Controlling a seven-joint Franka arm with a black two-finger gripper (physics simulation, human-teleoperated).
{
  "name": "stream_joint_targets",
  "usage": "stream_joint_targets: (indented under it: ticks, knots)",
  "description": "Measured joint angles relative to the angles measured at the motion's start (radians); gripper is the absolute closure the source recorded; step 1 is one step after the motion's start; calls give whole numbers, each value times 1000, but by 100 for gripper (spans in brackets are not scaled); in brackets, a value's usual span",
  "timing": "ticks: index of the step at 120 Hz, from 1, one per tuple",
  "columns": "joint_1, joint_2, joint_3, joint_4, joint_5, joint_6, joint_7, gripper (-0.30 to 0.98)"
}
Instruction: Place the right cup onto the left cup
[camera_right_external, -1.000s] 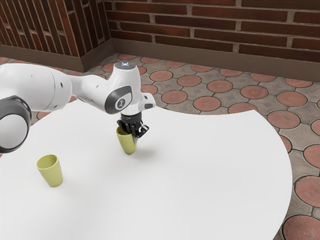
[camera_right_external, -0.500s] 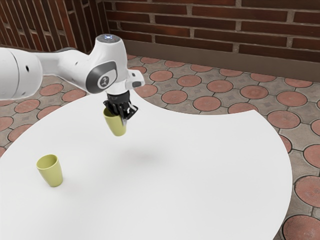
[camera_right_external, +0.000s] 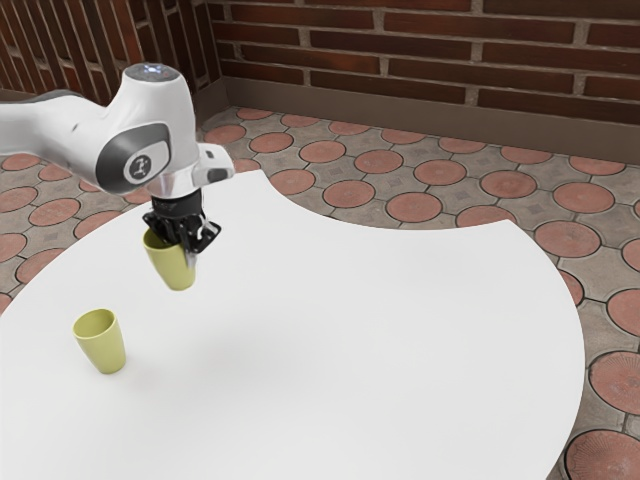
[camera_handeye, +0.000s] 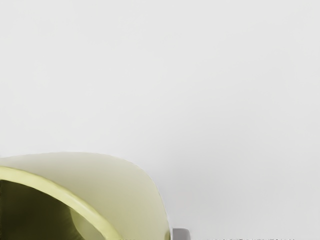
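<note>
We bring the raised yellow-green cup (camera_right_external: 174, 270) nearer the standing yellow-green cup (camera_right_external: 104, 348) than before. In the exterior view our gripper (camera_right_external: 184, 250) clamps the raised cup's wall; the wrist view reveals its shadowed inside.

Seeing a white tabletop (camera_right_external: 370, 340) below the gripper (camera_right_external: 187, 252), paving with reddish discs (camera_right_external: 413, 207) beyond it, brick wall (camera_right_external: 390, 45) farther beyond

Brick wall (camera_right_external: 400, 45) (reddish), patterned floor (camera_right_external: 440, 172)
</note>
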Motion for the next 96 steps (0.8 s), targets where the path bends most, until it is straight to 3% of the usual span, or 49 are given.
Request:
stream_joint_targets:
  ticks: [29, 96]
  knots:
    - [18, -14, 56, -39, 1, -9, -15, 76]
    - [24, -180, 136, -183, 20, -35, -31, 76]
